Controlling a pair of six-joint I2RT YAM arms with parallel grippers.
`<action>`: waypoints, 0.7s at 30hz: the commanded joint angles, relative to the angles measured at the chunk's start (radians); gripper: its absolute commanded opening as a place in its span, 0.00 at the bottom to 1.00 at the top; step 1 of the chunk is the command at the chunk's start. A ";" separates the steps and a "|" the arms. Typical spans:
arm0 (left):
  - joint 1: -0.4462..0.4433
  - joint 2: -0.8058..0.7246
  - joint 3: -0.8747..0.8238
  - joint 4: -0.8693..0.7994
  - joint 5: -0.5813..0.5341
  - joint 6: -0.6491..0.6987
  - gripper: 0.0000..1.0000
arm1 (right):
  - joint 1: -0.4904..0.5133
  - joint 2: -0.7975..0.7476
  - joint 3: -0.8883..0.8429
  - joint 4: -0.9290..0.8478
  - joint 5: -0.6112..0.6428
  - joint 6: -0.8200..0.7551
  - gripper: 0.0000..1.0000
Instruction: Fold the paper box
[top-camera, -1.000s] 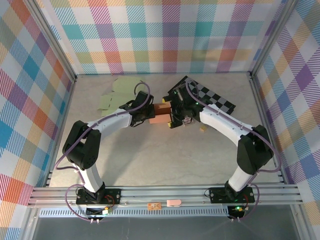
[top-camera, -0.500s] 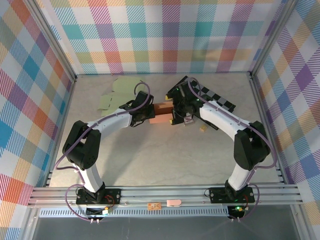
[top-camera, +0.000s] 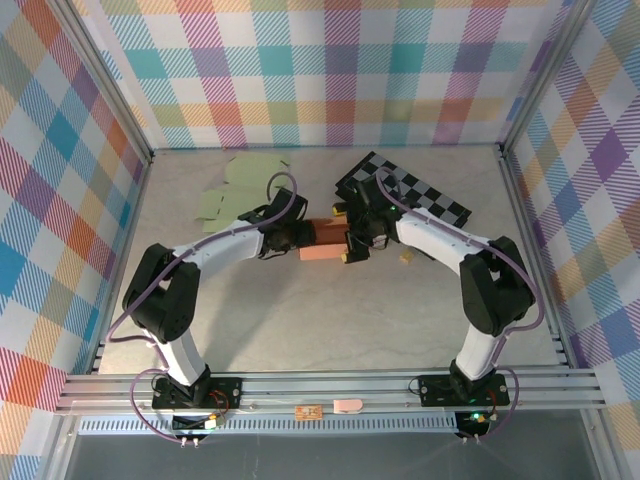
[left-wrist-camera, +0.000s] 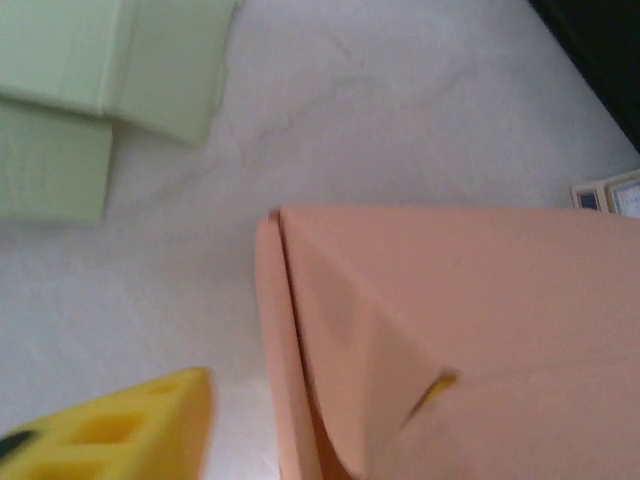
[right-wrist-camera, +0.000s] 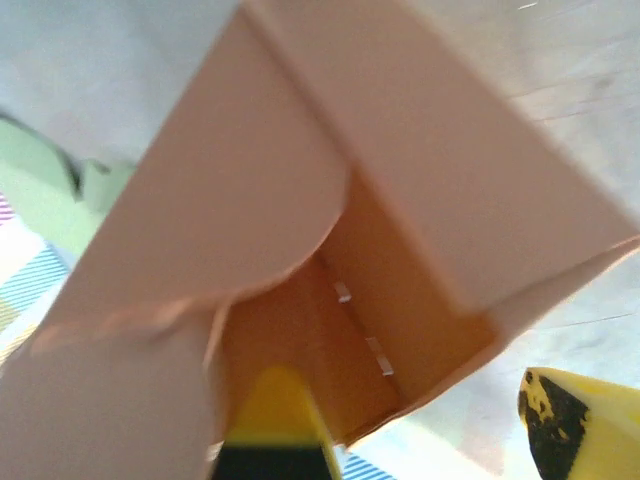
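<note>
**Two claws meeting at a paper box, seen from above and from each wrist.** The salmon-pink paper box (top-camera: 322, 250) lies on the marble table (top-camera: 300, 320) between the left claw (top-camera: 300, 238) and the right claw (top-camera: 352, 245), with one end toward each.

Left claw — jaws apart. Its yellow finger (left-wrist-camera: 120, 430) stands clear of the box's folded edge, with a strip of table showing between them. The opposite fingertip is largely hidden behind the pink panel (only a yellow speck shows).

Right claw — jaws spread wide, not clamped. One yellow finger (right-wrist-camera: 275, 415) sits at the mouth of the box's open end, beside a rounded flap (right-wrist-camera: 250, 200). The other finger (right-wrist-camera: 580, 420) lies outside the wall, off the cardboard, so the wall passes between the two.

Beyond the left claw, toward the far left, pale green card sheets (top-camera: 240, 185) lie flat and overlapping. Beyond the right claw lies a black-and-white checkerboard (top-camera: 420, 198). A small tan block (top-camera: 405, 258) rests on the table just beside that arm's forearm.
</note>
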 joint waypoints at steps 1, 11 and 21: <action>-0.025 -0.124 -0.065 -0.108 0.096 -0.097 0.70 | -0.002 -0.060 -0.079 -0.012 -0.059 -0.045 0.99; -0.115 -0.332 -0.280 -0.195 0.210 -0.215 0.67 | 0.022 -0.155 -0.231 0.034 -0.077 -0.053 0.99; -0.088 -0.336 -0.001 -0.374 0.149 -0.223 0.66 | 0.020 -0.173 -0.210 -0.001 -0.065 -0.109 1.00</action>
